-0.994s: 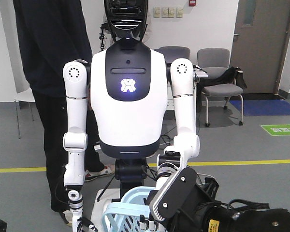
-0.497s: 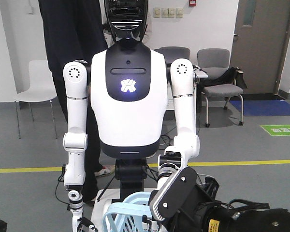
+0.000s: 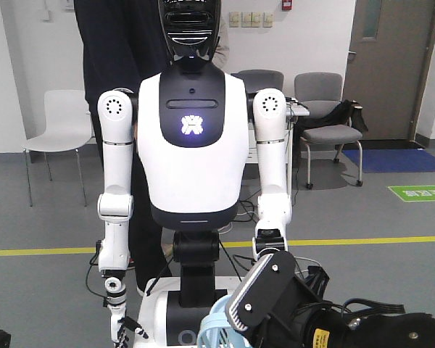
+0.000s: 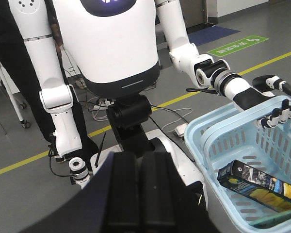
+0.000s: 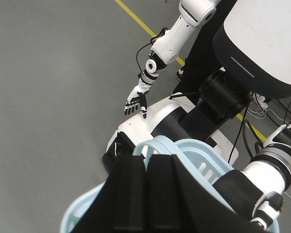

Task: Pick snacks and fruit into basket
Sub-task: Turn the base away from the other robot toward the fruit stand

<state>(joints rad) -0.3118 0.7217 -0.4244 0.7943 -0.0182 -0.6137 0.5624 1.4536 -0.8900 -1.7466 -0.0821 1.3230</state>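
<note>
Both grippers closed, arms reaching forward.
Left gripper (image 4: pixel 139 158) is keeping its black jaws pressed side by side. Right gripper (image 5: pixel 148 158) is showing only a thin seam between its jaws, and the black right arm (image 3: pixel 275 301) is slanting downward in the front view.

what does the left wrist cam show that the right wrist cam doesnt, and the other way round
Only the left wrist view looks into the basket: a black snack box printed with yellow wafer rolls lies inside, and a humanoid's hand curls over its rim. A green floor marking shows there too. Only the right wrist view shows the humanoid's other hand, hanging open beside its base, apart from the basket. Both show the light blue basket, the humanoid's white torso and the yellow floor line.
</note>
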